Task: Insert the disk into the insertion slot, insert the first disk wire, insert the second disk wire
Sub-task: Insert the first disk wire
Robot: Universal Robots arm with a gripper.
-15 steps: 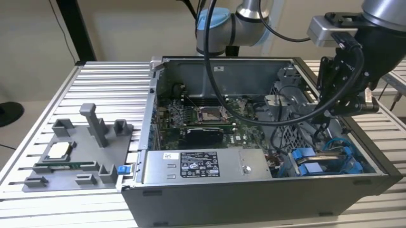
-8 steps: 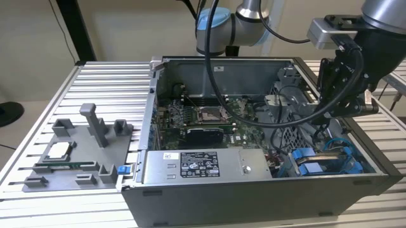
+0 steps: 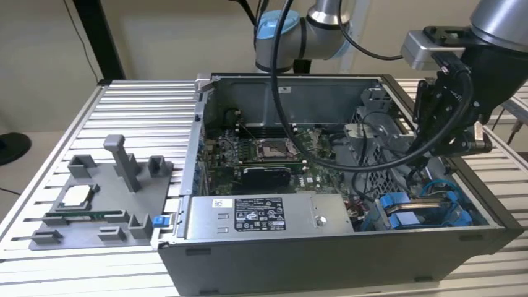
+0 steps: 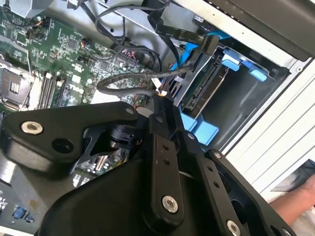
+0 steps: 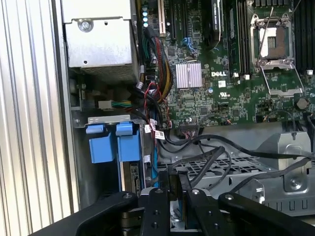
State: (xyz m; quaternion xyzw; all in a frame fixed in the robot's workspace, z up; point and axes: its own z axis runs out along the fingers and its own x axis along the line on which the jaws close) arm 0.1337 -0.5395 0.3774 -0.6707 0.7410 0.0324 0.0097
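Observation:
The disk (image 4: 203,93) sits inside the insertion slot (image 4: 231,58), its connector edge showing between the blue rails. In the exterior view the disk (image 3: 431,202) lies in the slot (image 3: 400,213) at the case's front corner on the exterior view's right. My gripper (image 4: 160,98) hangs over the case just beside the slot, its fingers closed together on a black disk wire (image 4: 123,78) that loops toward the motherboard. A second black wire with a flat connector (image 4: 206,45) dangles above the slot. In the first wrist view the gripper (image 5: 177,179) is next to the blue tabs (image 5: 115,145).
The open case (image 3: 330,266) stands on a slatted metal table (image 3: 49,272). Inside are a grey box with a sticker (image 3: 256,216), the motherboard (image 3: 264,151), a perforated cage (image 5: 231,169) and loose cables. A grey fixture (image 3: 107,204) lies on the exterior view's left. A hand (image 4: 295,201) rests outside the case.

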